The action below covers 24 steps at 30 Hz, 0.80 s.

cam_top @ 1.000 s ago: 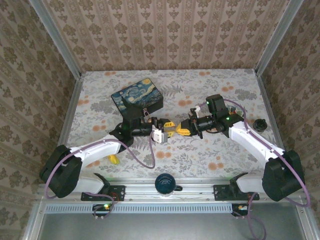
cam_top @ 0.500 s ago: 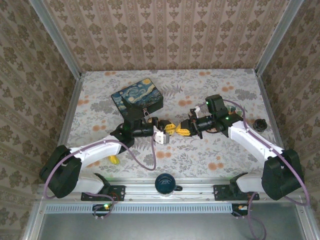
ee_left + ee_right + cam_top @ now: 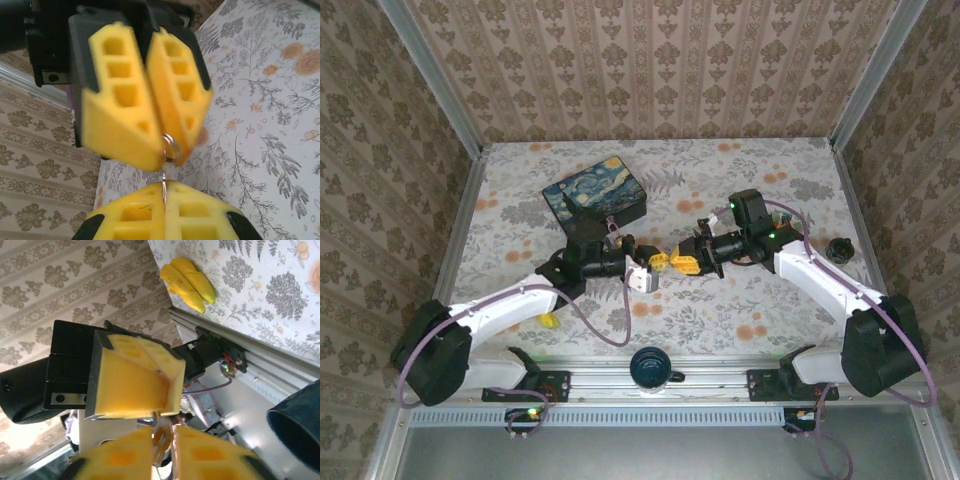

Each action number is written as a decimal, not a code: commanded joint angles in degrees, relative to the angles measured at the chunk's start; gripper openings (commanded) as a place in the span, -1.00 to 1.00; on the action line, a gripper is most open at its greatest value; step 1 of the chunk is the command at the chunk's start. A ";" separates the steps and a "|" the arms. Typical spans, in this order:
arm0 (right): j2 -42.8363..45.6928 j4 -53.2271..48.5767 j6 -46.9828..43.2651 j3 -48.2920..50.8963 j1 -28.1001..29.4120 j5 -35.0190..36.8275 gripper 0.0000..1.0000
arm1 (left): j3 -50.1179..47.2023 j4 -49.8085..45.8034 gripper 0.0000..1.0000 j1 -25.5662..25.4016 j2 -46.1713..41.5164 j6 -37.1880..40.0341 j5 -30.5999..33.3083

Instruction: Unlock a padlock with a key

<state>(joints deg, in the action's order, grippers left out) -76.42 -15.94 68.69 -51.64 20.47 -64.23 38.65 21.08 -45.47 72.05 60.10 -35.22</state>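
- The left pincer (image 3: 165,196) is clamped tight on the key (image 3: 164,180). The thin silvery blade stands up out of its yellow fingertips at the lower centre of the left wrist view.
- The right pincer (image 3: 168,151) meets it tip to tip from the top of that frame. Its jaws are a sliver apart around the key's looped end, and I cannot tell whether they pinch it.
- In the top view both pincers meet mid-frame over the counter (image 3: 750,180), just below the blue tin box (image 3: 595,196).
- A banana (image 3: 549,320) lies at lower left.
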 commanded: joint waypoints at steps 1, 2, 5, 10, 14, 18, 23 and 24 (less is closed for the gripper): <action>-0.75 -1.66 -3.98 -3.95 -0.50 1.30 -0.26 | 0.29 -3.38 -1.00 -0.58 -3.72 -1.74 -1.12; -0.66 -3.59 -6.40 -5.69 -0.58 1.91 -0.13 | 0.28 -4.90 -1.00 -0.56 -4.75 -2.73 0.36; 0.23 -11.75 -15.68 -11.53 -0.95 6.19 0.10 | 0.60 -10.78 -1.00 -0.48 -8.56 -7.41 3.34; 4.43 -16.16 -25.96 -15.03 -1.16 15.42 0.27 | 4.22 -24.92 -1.00 -0.06 -14.55 -20.08 12.81; 8.86 -13.22 -31.90 -12.63 -1.13 24.32 0.28 | 9.48 -37.32 -1.00 1.04 -16.40 -32.25 17.44; 12.35 -5.41 -34.67 -6.78 -0.84 30.99 0.27 | 10.51 -40.61 -1.00 2.40 -18.72 -41.73 16.19; 14.11 0.27 -41.71 -2.95 4.05 40.11 0.25 | 11.44 -45.04 -1.00 7.48 -19.66 -50.30 9.94; 13.94 0.30 -43.94 -3.19 6.11 42.00 0.25 | 11.52 -46.09 -1.00 8.98 -19.67 -51.38 8.55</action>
<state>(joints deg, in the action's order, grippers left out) -63.44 -19.90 32.45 -54.96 22.83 -30.52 48.71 -19.25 -39.00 53.06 17.23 -22.94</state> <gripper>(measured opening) 0.626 0.046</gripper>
